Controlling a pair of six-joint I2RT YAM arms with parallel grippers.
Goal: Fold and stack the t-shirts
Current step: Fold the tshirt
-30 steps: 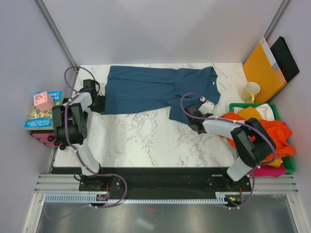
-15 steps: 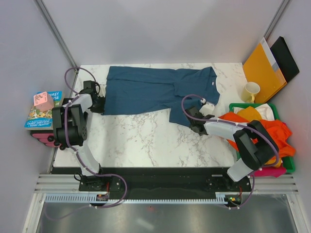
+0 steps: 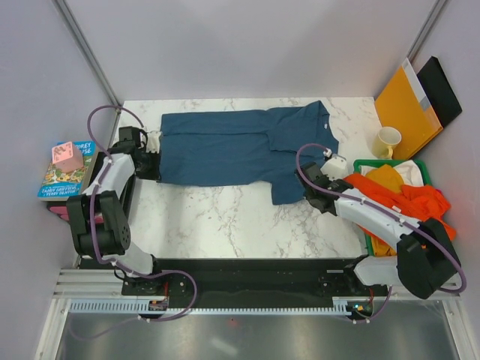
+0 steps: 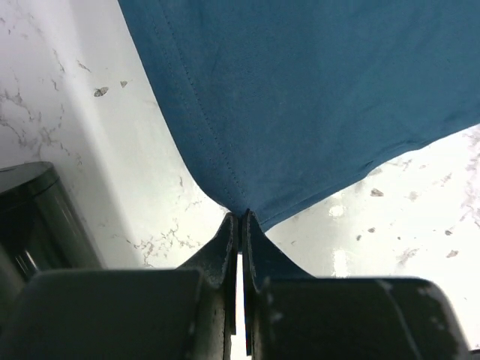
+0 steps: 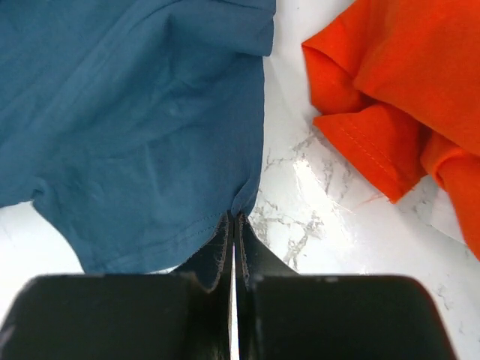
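- The left gripper [image 4: 240,219] pinches the blue t-shirt [image 3: 225,146] at its left corner; the right gripper [image 5: 235,217] pinches its lower-right hem.
- Such thin edge bites may slip if the arms stretch the cloth, dropping it.

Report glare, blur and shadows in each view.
Top external: even light, sharp, the teal t-shirt crisp. Left wrist: marble table washed out by glare at right; left claw close and soft. Right wrist: bright glare on marble beside the orange t-shirt; right claw blurred.

The dark teal t-shirt [image 3: 232,146] is partly lifted off the tabletop [image 3: 225,217]; the orange t-shirt [image 3: 424,201] sits crumpled.
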